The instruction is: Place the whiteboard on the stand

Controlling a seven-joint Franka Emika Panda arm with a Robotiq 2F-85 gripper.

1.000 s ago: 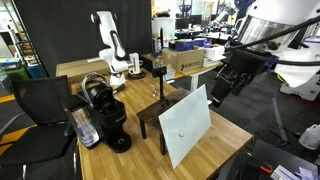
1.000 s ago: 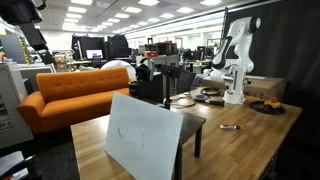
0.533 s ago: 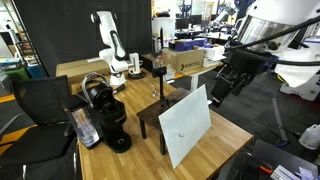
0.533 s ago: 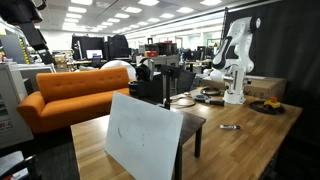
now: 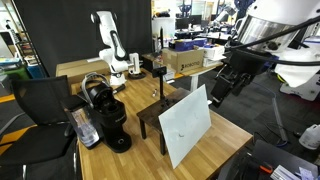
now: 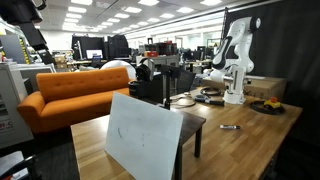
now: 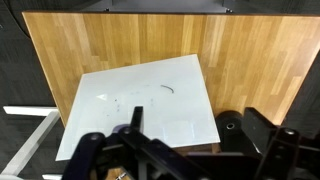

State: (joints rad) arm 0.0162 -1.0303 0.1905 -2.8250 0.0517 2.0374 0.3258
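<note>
The whiteboard (image 5: pixel 186 126) is a plain white panel standing on edge on the light wooden tabletop. It leans against the stand (image 5: pixel 150 112), a small dark low table. Both also show in an exterior view, the whiteboard (image 6: pixel 143 136) in front of the stand (image 6: pixel 192 122). In the wrist view the whiteboard (image 7: pixel 140 100) lies below the camera with a faint dark mark on it. My gripper (image 5: pixel 220 88) hangs in the air above and beside the board, apart from it. In the wrist view the gripper (image 7: pixel 197 135) has its fingers spread wide with nothing between them.
A black coffee machine (image 5: pixel 108 115) stands on the tabletop beside the stand, with a black chair (image 5: pixel 35 100) behind it. A second white robot arm (image 5: pixel 112 48) stands at the far end of the tabletop. An orange sofa (image 6: pixel 80 95) is beyond the table edge. A small dark item (image 6: pixel 229 127) lies on the wood.
</note>
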